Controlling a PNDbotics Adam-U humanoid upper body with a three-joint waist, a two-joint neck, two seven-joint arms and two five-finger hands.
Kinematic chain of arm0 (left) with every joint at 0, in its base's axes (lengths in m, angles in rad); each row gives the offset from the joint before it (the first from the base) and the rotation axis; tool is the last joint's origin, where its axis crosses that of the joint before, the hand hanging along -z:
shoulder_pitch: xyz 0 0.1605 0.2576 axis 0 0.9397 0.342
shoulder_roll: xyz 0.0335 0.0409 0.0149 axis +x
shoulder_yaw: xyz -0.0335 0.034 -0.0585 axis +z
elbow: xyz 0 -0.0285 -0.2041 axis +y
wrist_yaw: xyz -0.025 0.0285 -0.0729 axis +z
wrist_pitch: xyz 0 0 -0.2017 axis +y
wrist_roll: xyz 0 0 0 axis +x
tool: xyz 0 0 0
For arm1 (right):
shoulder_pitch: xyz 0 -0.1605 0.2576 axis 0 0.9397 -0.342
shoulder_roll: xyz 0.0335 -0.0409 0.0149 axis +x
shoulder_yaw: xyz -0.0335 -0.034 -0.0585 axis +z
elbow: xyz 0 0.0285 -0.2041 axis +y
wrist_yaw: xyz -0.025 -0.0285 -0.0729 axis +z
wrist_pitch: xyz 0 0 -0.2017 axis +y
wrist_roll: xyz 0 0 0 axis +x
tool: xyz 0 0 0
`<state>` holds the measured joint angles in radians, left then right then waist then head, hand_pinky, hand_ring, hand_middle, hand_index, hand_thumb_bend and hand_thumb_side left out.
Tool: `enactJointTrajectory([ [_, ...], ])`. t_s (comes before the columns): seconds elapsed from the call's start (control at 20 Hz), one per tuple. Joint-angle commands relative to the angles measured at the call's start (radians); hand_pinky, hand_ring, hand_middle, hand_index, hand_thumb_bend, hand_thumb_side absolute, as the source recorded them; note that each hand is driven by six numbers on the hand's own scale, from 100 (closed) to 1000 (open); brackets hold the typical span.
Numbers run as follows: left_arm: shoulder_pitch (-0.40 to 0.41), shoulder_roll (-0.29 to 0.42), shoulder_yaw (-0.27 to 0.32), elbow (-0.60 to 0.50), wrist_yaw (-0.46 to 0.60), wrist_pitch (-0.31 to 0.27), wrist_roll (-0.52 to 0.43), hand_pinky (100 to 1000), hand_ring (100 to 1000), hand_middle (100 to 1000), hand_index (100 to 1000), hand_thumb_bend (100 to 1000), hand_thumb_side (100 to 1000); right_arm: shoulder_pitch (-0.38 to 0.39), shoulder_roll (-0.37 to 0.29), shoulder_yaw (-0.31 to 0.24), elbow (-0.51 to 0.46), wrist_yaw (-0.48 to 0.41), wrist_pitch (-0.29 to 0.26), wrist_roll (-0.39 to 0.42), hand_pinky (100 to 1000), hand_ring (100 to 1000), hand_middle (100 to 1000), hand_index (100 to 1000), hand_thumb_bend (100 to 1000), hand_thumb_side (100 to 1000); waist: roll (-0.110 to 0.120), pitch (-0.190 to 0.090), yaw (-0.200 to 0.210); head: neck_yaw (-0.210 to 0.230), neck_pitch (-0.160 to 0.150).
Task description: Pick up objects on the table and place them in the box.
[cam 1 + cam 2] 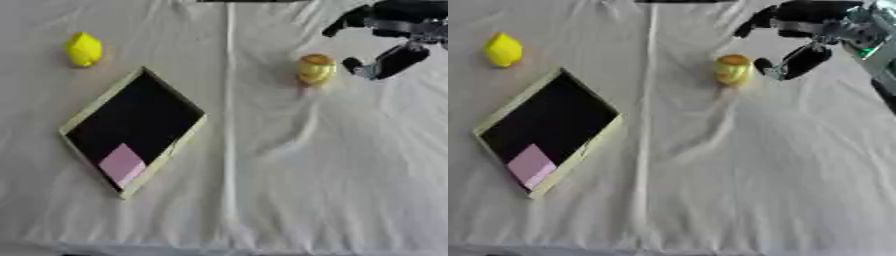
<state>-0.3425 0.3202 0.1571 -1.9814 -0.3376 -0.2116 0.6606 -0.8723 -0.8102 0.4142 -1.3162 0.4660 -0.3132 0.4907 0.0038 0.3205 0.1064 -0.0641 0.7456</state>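
A small yellow-gold cup point(316, 68), short and rounded, with detail too blurred to read, stands upright on the white cloth point(306, 175) at about one o'clock from the middle of the worktop. Just beside it at three o'clock hangs the right hand point(802, 60), black with silver parts, coming in from the upper right corner; its fingers are spread and fairly straight, one dark finger point(789, 64) pointing down toward the cup with a narrow gap between them, another finger reaching out at the top toward eight o'clock. It holds nothing. The lowest fingertip does not touch the cloth. The arm behind it is cut off by the picture's edge. Well apart, at about ten o'clock, a lemon point(84, 49) lies on the cloth. Between the lemon and the lower left, at about eight o'clock, sits the box point(92, 112), a shallow tray turned like a diamond, with pale rim and dark inside. In its lower corner lies a pink block with thick sides. The cloth is creased, with a long fold running from twelve to six o'clock. The left hand shows in neither view.
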Motion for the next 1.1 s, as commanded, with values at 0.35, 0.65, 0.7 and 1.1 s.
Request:
enactJointTrajectory([
  [0.35,-0.013,0.007,-0.001,-0.019,0.008,0.0,-0.01,786,744,693,873,221,404,-0.029,0.023,-0.02,0.051,0.038,-0.02,0.064,962,965,864,958,278,170,0.003,-0.01,0.005,-0.003,0.006],
  [0.65,-0.013,0.004,0.0,-0.019,0.011,0.0,-0.012,786,744,692,873,219,407,-0.026,0.016,-0.038,-0.004,0.036,-0.027,0.068,961,959,859,963,344,179,0.002,-0.008,0.003,-0.003,0.008],
  [0.7,-0.013,0.003,-0.001,-0.019,0.012,0.0,-0.013,786,744,692,873,219,407,-0.027,0.017,-0.037,-0.005,0.042,-0.024,0.06,960,958,858,964,347,179,0.002,-0.008,0.003,-0.003,0.008],
  [1.1,-0.015,-0.003,-0.003,-0.019,0.015,-0.001,-0.016,785,744,693,873,218,410,-0.025,0.044,-0.023,0.055,0.103,-0.003,-0.03,946,941,846,948,283,209,0.004,-0.004,0.007,-0.003,0.006],
])
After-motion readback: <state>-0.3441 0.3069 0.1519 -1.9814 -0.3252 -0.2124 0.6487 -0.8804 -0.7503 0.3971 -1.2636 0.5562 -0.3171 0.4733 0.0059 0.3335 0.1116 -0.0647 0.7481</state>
